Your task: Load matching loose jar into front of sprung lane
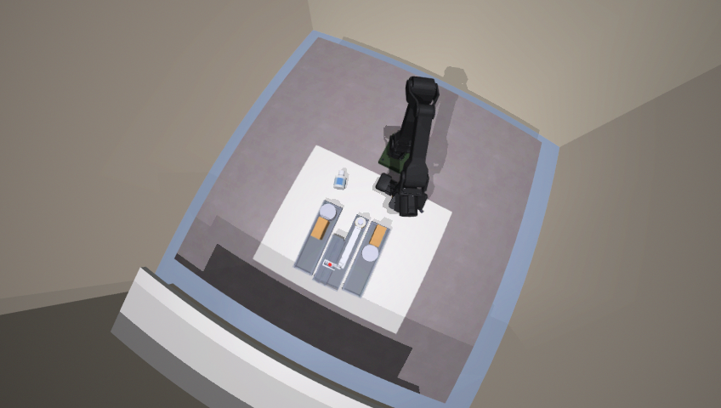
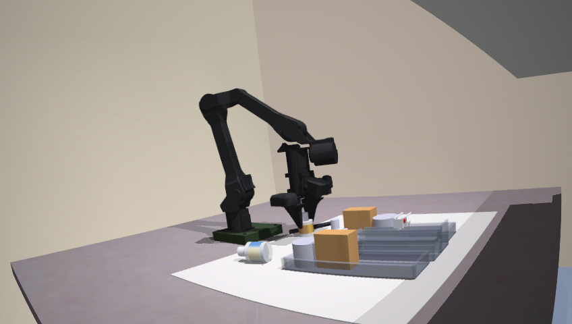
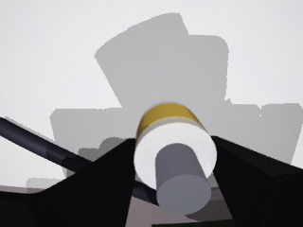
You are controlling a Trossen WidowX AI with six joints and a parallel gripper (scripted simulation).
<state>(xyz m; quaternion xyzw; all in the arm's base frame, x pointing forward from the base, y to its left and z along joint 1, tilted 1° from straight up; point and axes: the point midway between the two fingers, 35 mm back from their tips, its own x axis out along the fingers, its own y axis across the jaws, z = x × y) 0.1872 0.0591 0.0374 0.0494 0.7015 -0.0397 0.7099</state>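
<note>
Yellow-banded and white-shouldered, with a grey cap, the small upright jar (image 3: 172,151) stands on the white mat (image 2: 280,289) near the arm's green base plate (image 2: 246,231), toward the far edge of the tabletop. The black parallel-jaw gripper (image 2: 305,221) points straight down over it, its two dark fingers pressed against the jar's opposite sides, so the jaws are pinching the jar; its base appears to rest on the mat.

A thin dark rod (image 3: 38,146) lies on the mat just beside the jar. A second jar with a pale blue band (image 2: 255,251) lies on its side on the mat, well apart from the gripper.

Three grey translucent lanes (image 2: 401,248) sit side by side in the middle of the mat. The two outer lanes each hold an orange-brown wooden block (image 2: 336,248) next to a pale grey cylinder (image 2: 303,249). The middle lane holds a small white-capped jar (image 1: 360,222) at its end nearest the arm; its band colour is too small to tell.
</note>
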